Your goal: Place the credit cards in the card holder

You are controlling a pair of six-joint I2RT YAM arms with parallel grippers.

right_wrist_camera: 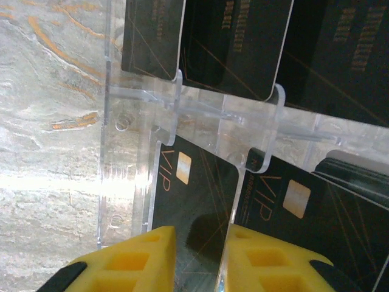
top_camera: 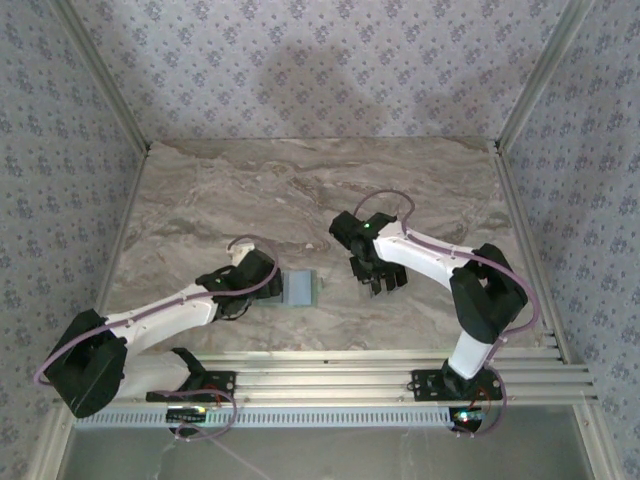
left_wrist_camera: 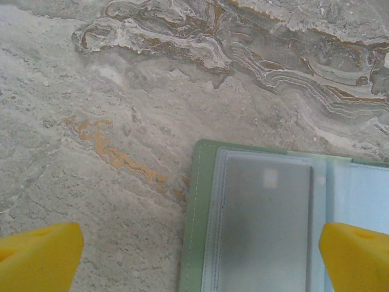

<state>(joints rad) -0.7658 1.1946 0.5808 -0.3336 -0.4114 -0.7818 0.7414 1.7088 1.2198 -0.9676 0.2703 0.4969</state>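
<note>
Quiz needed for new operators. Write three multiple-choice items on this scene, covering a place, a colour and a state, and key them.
1. Where does the card holder lie?
A. On the table beside the left gripper
B. At the table's far edge
C. On the metal rails

2. What colour are the credit cards?
A. White
B. Black with gold print
C. Red

3. How does the card holder lie?
A. Folded shut
B. Open, with clear pockets facing up
C. Standing on edge

Answers:
1 A: the top view shows it right next to the left gripper.
2 B: the right wrist view shows dark cards with gold lettering in a clear rack.
3 B: the left wrist view shows its pockets exposed.
</note>
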